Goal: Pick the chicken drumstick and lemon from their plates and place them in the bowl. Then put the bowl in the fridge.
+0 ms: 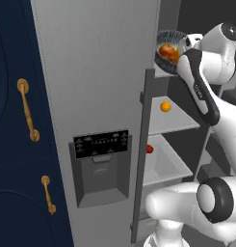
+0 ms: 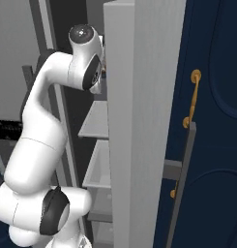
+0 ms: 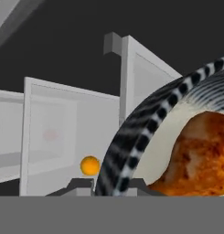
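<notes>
Bowl [image 3: 145,137] rim pinched in closed hand [image 3: 104,185]; chicken drumstick [image 3: 200,155] inside.

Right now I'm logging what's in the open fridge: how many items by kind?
Bowl, gripped at its rim: 1
Chicken drumstick inside the bowl: 1
Orange ball on the shelf below: 1
Red ball one shelf lower: 1
Total: 4. A lemon can't be made out.
</notes>
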